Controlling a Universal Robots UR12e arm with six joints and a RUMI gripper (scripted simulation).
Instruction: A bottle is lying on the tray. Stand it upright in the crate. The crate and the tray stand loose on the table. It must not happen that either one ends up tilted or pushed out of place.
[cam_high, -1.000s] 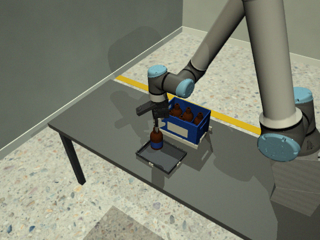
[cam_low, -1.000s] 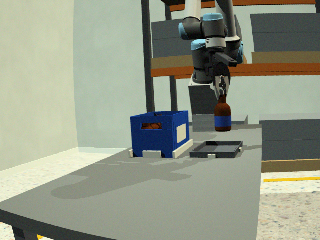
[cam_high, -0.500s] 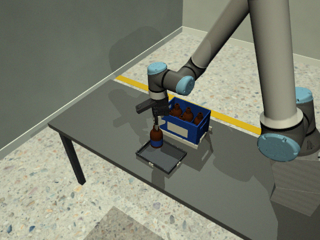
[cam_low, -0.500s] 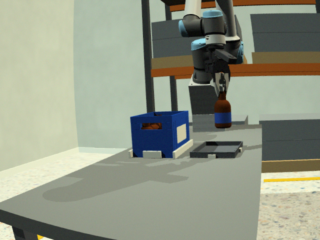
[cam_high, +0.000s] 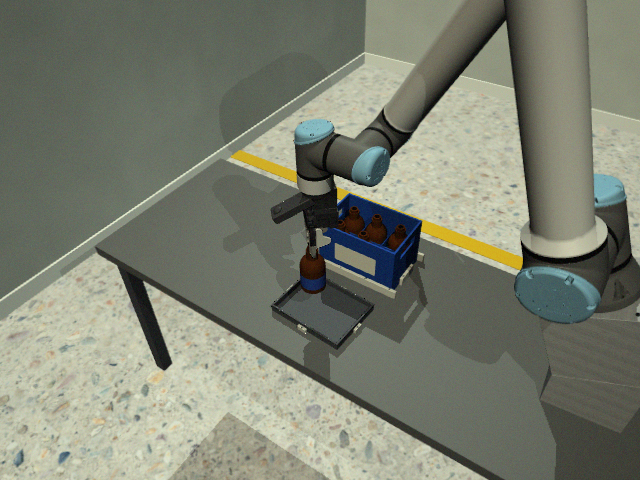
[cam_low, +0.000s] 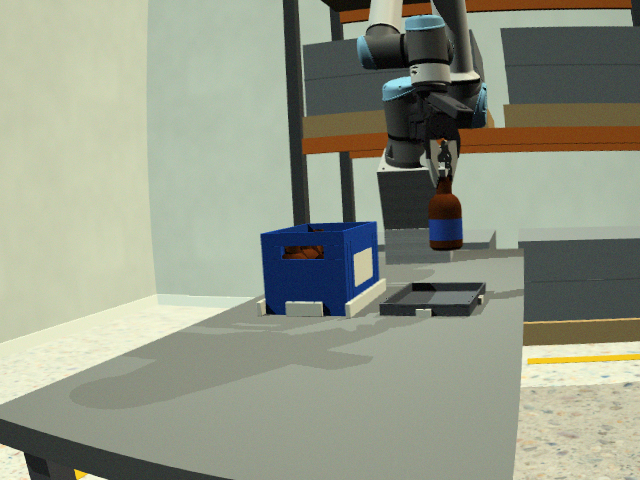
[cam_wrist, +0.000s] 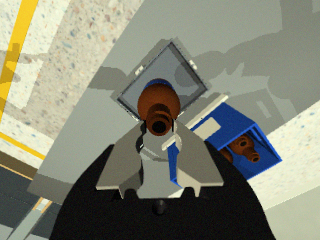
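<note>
Fingers pinch brown bottle (cam_low: 445, 219) by neck only; could swing, slip, or clip blue crate (cam_low: 305, 268) rim.

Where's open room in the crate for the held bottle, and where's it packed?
The crate is crowded along its far side with brown bottles. The corner cell nearest the end effector may be free; it is partly hidden. The tray below the hanging bottle holds nothing.

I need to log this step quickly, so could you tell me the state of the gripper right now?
Gripper: shut on the neck of the brown bottle, which hangs upright above the tray.
</note>
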